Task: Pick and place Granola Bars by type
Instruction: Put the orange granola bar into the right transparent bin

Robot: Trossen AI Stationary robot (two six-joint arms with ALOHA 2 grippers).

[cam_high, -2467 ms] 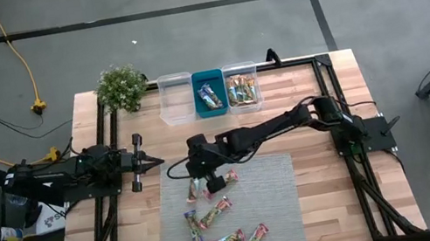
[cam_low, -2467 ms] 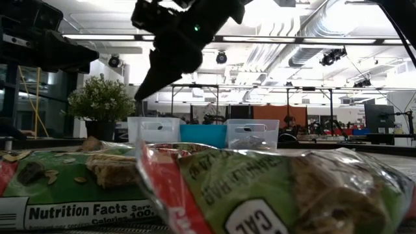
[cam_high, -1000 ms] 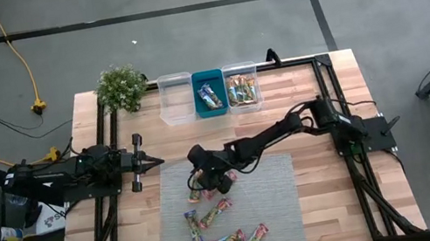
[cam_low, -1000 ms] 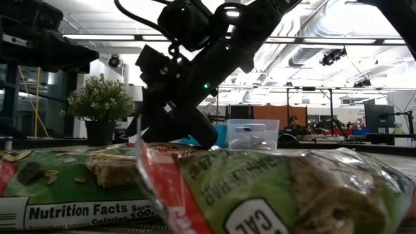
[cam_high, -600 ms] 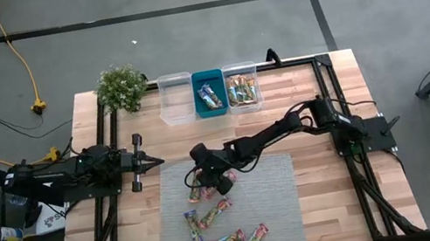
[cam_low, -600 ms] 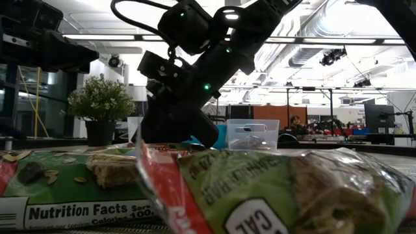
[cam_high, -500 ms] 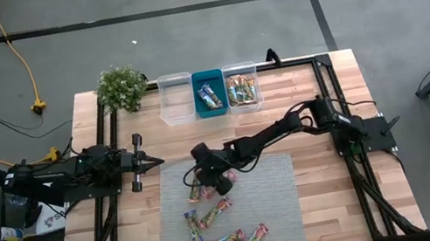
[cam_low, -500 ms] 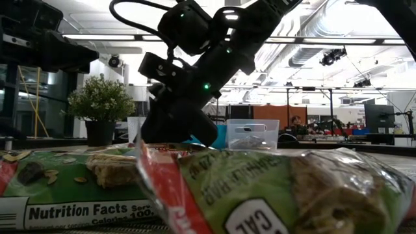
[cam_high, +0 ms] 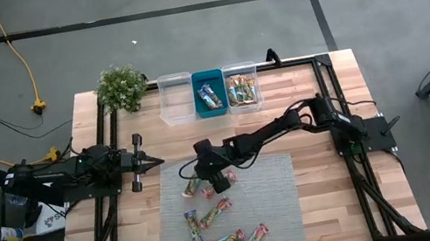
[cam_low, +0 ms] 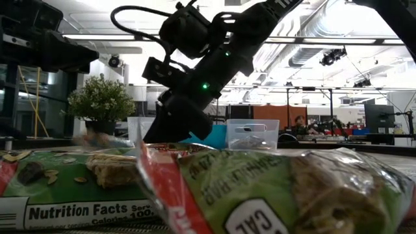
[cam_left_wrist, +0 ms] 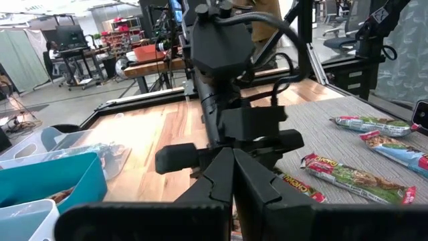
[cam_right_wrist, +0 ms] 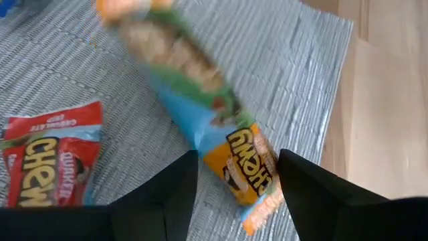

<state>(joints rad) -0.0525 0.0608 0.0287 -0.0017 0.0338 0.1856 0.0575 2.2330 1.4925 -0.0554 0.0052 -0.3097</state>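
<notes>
Granola bar (cam_right_wrist: 200, 107) — blue-orange — is gripped between closed right fingers (cam_right_wrist: 180, 194).

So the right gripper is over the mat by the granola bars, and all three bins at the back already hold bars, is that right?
Not quite: the right gripper is over the mat, but only the teal bin and the right-hand clear bin hold bars. The left-hand clear bin looks empty in the high view.

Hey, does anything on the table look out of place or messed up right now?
Nothing looks damaged or spilled. The granola bars lie scattered at mixed angles on the grey mat, unsorted. The right gripper hangs over the mat's far corner with jaws closed on a blue and orange bar. The clear bin looks empty.
</notes>
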